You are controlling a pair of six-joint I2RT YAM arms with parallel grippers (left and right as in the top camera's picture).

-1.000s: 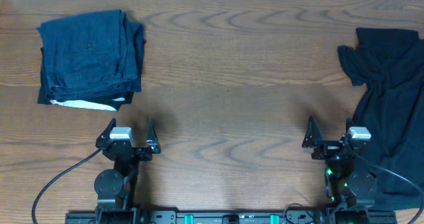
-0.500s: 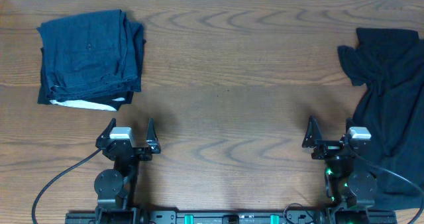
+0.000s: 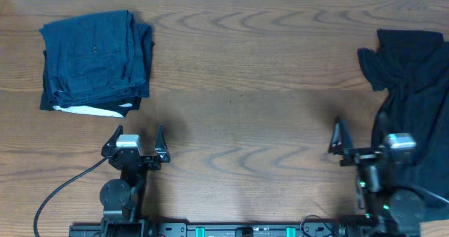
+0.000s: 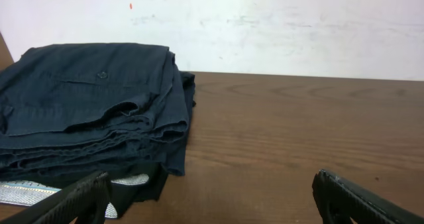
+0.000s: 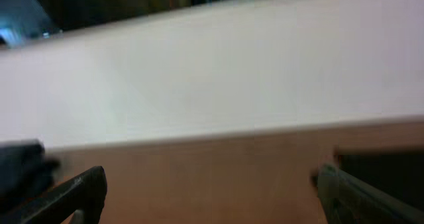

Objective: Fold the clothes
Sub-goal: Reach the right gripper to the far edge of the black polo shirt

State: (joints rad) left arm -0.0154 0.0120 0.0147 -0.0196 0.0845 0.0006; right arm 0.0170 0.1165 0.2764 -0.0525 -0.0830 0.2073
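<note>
From my end this reads as a robotics lab bench rather than a home: a bare wood-grain table (image 3: 245, 69) set against a plain, scuffed white wall (image 4: 298, 25), a black cable (image 3: 63, 184) trailing across it, and green indicator lights (image 3: 200, 231) on the mounting rail (image 3: 168, 230) at its near edge.

You have the black T-shirt (image 3: 414, 90) lying rumpled at the worktop's (image 3: 245, 69) right edge, with the right gripper (image 3: 361, 140) spread wide at its left border. Your left gripper (image 3: 135, 137) stands spread too, near the folded navy stack (image 3: 95, 58) but apart from it.
</note>
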